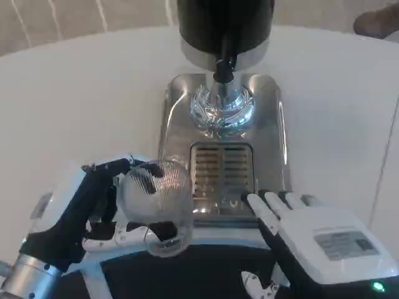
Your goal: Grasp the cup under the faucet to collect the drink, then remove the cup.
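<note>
A clear ribbed glass cup is held in my left hand at the lower left, just left of the dispenser's drip grille. The fingers wrap around the cup's sides. The cup sits off to the side of the black faucet, which hangs over the chrome base at the top centre. My right hand lies at the lower right with its fingers stretched out flat, their tips raised above the front edge of the steel tray. It holds nothing.
The dispenser's dark body stands at the back centre on the white table. A black mat lies along the near edge. Bare table spreads to the left and right of the machine.
</note>
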`<action>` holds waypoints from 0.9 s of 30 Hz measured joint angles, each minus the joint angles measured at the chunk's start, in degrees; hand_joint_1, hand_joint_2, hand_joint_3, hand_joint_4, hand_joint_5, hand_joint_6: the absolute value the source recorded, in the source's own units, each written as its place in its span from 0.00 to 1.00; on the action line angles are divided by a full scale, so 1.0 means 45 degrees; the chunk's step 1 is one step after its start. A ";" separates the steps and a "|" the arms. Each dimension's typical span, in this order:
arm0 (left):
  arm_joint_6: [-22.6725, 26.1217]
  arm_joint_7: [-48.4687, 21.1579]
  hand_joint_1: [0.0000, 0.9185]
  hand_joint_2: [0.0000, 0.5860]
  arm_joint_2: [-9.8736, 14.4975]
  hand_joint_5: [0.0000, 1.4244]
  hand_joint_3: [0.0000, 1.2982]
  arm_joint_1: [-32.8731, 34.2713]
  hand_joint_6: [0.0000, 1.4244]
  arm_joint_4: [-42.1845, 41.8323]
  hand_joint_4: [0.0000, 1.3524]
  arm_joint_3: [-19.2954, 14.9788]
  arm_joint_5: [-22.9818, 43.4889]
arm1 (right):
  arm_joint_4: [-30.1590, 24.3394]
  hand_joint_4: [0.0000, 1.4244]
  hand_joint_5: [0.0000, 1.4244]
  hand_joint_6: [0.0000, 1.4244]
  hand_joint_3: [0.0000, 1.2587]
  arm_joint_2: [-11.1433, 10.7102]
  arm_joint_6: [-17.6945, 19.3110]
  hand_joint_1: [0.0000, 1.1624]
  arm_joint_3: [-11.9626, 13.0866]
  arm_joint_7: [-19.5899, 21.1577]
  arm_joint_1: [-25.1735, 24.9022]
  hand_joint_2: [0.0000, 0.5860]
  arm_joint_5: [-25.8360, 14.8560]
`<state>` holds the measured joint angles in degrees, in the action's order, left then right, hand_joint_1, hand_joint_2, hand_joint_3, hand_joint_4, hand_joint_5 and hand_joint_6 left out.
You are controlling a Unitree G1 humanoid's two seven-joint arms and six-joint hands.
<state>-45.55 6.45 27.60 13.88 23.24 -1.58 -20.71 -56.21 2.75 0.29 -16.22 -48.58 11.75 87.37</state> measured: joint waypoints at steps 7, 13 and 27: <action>0.0000 0.0000 0.76 0.00 -0.0008 0.93 0.71 0.0067 1.00 0.0164 0.80 0.0000 0.0001 | 0.0145 0.00 0.00 0.00 0.00 -0.0005 0.0018 0.17 -0.0071 0.0154 -0.0009 0.97 0.0032; 0.0000 0.0000 0.76 0.00 -0.0055 0.93 0.71 0.0102 1.00 0.0220 0.80 0.0001 0.0001 | 0.0221 0.00 0.00 0.00 0.00 -0.0006 0.0017 0.17 -0.0079 0.0180 -0.0013 0.97 0.0051; 0.0075 0.0001 0.76 0.00 -0.0193 0.93 0.71 0.0323 1.00 0.0544 0.80 0.0001 0.0000 | 0.0225 0.00 0.00 0.00 0.00 -0.0005 0.0017 0.17 -0.0081 0.0184 -0.0010 0.96 0.0090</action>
<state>-45.21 6.45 26.73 15.33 25.69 -1.58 -20.71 -55.20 2.72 0.36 -16.58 -47.75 11.70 87.77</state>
